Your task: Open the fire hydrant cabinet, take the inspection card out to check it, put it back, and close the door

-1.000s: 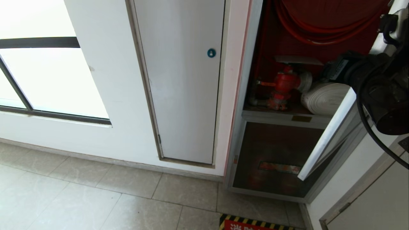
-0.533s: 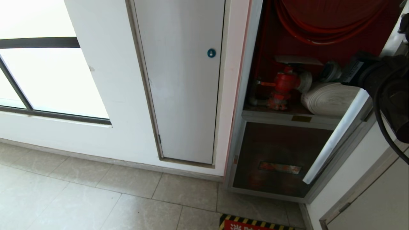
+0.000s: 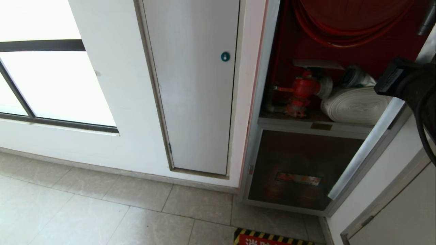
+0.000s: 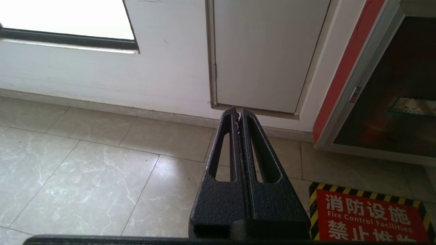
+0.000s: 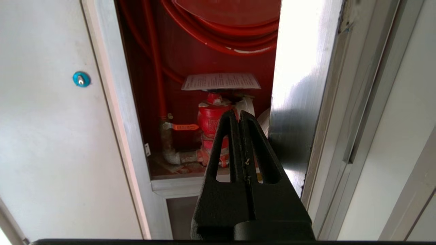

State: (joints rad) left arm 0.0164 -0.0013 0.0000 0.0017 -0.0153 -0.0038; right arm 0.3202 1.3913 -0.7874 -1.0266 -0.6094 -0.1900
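The fire hydrant cabinet [image 3: 261, 102] stands open, showing its red interior. Its door [image 3: 367, 147] is swung out to the right, silver edge toward me. The pale inspection card [image 3: 318, 63] lies flat on top of the red valve [image 3: 304, 87]; the right wrist view also shows the card [image 5: 220, 81] and valve [image 5: 208, 119]. My right gripper [image 5: 239, 114] is shut and empty. It hovers before the opening, short of the valve and next to the door [image 5: 299, 85]. Only the right arm [image 3: 407, 85] shows in the head view. My left gripper [image 4: 237, 112] is shut, low over the floor.
A white rolled hose [image 3: 354, 105] lies right of the valve, with a red coiled hose [image 3: 340, 32] above. Left of the cabinet is a white panel with a blue lock [image 3: 225, 56]. Below sits a dark glass panel [image 3: 296, 170]. A red floor sign [image 4: 368, 217] lies on the tiles.
My right arm has drawn back toward the right edge of the head view. The door has swung wider open, uncovering more of the white hose.
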